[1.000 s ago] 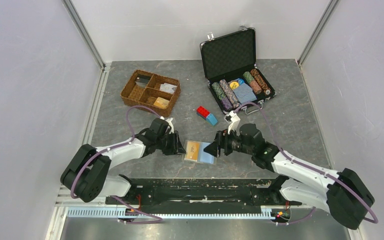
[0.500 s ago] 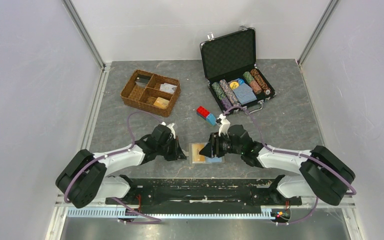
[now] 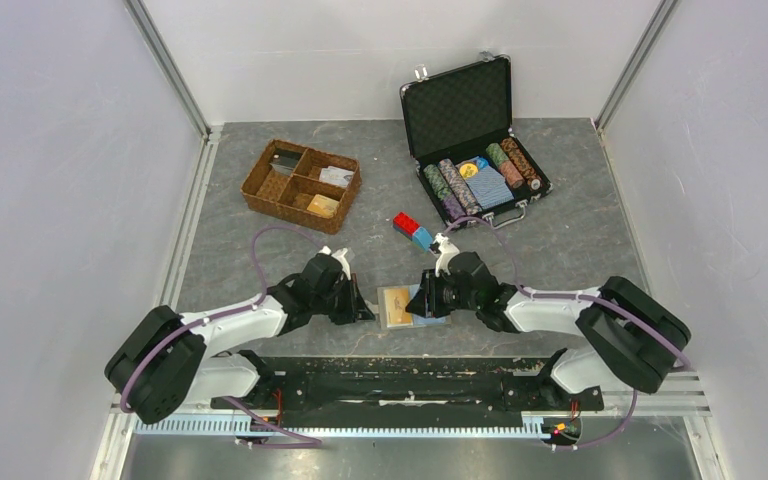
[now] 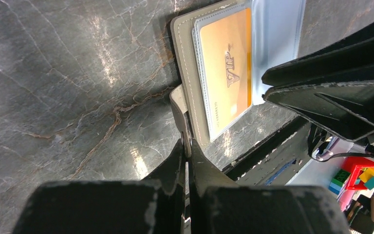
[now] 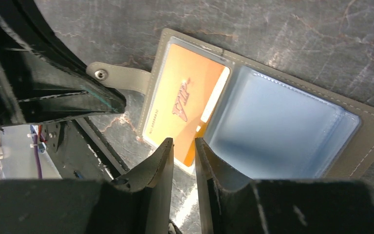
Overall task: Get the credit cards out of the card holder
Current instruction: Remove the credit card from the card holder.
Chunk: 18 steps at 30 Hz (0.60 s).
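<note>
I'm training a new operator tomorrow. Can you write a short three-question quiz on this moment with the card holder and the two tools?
1. True or false: the left tool is shut on the side tab of the card holder.
2. Multiple choice: the right tool, its jaws narrowly apart, stands at the near edge of which card? A) the orange card B) the light blue card C) neither
3. Short answer: what word is printed on the orange card?

Key: 1 true; 2 A; 3 VIP.
</note>
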Tool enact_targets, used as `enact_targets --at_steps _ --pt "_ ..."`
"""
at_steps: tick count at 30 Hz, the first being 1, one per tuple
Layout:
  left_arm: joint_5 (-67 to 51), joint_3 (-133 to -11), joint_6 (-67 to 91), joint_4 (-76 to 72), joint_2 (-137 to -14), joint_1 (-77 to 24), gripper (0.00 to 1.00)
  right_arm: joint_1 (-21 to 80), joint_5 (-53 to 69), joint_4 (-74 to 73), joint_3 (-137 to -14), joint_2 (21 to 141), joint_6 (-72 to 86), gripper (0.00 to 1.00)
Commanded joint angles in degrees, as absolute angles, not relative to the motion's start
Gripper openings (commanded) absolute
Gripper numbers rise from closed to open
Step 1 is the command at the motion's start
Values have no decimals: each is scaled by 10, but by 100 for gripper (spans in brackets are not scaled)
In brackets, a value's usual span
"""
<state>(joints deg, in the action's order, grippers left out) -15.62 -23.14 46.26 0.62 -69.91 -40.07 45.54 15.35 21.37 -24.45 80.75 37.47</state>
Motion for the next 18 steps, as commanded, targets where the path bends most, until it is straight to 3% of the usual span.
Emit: enact_targets --at_steps 1,16,18 --pt "-146 -228 481 -18 -697 -406 2 458 144 239 -242 831 361 25" --pt "-143 -218 481 -16 -692 -408 3 456 161 275 -232 861 367 25" --pt "-130 -228 480 16 -683 -408 12 456 160 275 -231 861 367 25"
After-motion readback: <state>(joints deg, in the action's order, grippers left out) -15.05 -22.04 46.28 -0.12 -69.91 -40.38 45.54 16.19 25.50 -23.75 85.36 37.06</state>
